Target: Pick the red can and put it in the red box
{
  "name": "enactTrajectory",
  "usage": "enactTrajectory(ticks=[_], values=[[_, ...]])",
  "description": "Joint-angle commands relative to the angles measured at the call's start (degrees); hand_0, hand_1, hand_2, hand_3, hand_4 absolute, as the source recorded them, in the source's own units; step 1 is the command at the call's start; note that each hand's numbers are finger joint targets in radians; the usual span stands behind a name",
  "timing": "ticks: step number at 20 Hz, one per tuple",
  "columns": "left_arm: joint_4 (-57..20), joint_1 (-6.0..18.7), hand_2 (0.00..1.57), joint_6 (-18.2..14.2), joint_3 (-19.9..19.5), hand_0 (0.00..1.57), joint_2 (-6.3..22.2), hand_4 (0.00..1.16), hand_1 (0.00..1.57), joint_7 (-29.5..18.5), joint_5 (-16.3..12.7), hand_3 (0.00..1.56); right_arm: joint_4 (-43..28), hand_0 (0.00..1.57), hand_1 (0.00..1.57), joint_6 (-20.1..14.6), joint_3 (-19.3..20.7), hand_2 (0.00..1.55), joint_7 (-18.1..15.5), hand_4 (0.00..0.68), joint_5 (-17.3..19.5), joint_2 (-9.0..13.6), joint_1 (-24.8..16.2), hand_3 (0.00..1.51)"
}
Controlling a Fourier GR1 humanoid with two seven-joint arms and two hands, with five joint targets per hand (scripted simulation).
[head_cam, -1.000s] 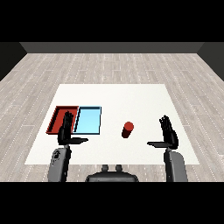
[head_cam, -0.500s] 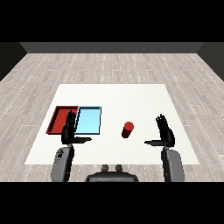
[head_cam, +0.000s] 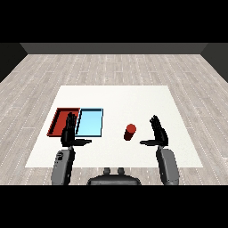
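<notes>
On the white table (head_cam: 116,95) the red can (head_cam: 129,132) stands upright — long axis vertical — right of the light blue tray (head_cam: 90,123). The right hand (head_cam: 159,132) hovers nearby, fingers straight, holding nothing — the left hand (head_cam: 69,133) likewise open.

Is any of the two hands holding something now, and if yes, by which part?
Nothing is held. The right hand is open beside the red can, apart from it, and the left hand is open too.

Head view looks down, forward across table (head_cam: 116,95).
</notes>
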State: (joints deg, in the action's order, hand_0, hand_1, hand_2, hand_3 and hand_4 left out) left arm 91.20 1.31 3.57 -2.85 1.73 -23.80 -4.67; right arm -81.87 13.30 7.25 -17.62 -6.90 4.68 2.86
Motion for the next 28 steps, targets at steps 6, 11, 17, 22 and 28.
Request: enactTrajectory(ticks=[6, 11, 17, 22, 28], values=[[6.4, -0.9, 0.0, -0.9, 0.9, 0.0, -0.1, 0.0, 0.0, 5.7, -0.9, 0.0, 10.0, 0.0, 0.0, -1.8, -2.4, 0.0, -2.6, 0.0, 1.4, -3.4, 5.9, 0.0], [0.6, 0.1, 0.0, 0.6, -1.7, 0.0, 1.5, 0.0, 0.0, 1.2, -1.4, 0.0, 5.7, 0.0, 0.0, -4.5, -4.6, 0.0, 2.8, 0.0, -1.4, -4.6, 5.8, 0.0], [1.8, -3.2, 0.0, 1.0, -0.4, 0.0, 0.3, 0.0, 0.0, -1.0, -1.5, 0.0, 19.6, 0.0, 0.0, -1.0, -2.8, 0.0, -4.4, 0.0, -1.8, -3.5, 10.5, 0.0], [1.1, 0.6, 0.0, -0.2, -0.7, 0.0, 0.8, 0.0, 0.0, 1.4, -0.8, 0.0, 18.7, 0.0, 0.0, -3.1, -5.5, 0.0, -5.2, 0.0, -1.5, -4.7, 8.5, 0.0], [-4.4, 2.4, 0.0, 0.4, -1.5, 0.0, 0.9, 0.0, 0.0, -1.5, -1.0, 0.0, 20.1, 0.0, 0.0, -3.3, -5.4, 0.0, -3.6, 0.0, -3.2, -4.7, 10.9, 0.0]])
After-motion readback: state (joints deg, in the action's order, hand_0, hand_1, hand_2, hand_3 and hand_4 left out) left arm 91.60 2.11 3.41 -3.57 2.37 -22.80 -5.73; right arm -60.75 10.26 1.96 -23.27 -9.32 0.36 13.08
